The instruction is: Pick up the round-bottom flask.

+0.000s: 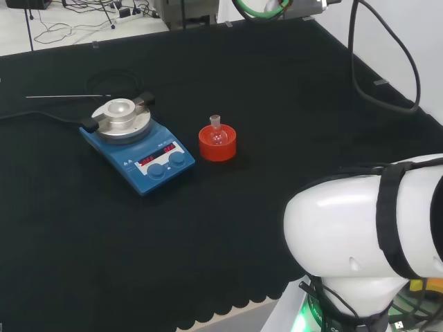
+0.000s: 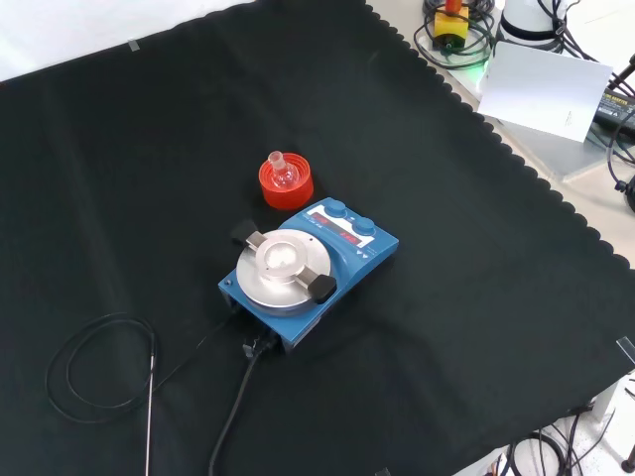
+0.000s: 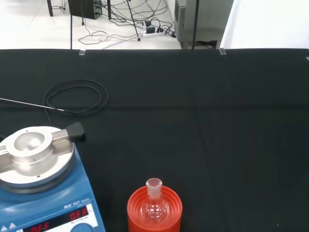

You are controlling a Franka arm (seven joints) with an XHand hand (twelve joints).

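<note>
Robot hand state: I cannot tell. I am seeing the small clear glass round-bottom flask (image 1: 216,131) sitting upright in a red ribbed ring stand (image 1: 217,144), just beside a blue hotplate (image 1: 136,142) with a round metal top. Black cloth is covering the table (image 1: 277,104), leaving open cloth all around the flask.
</note>
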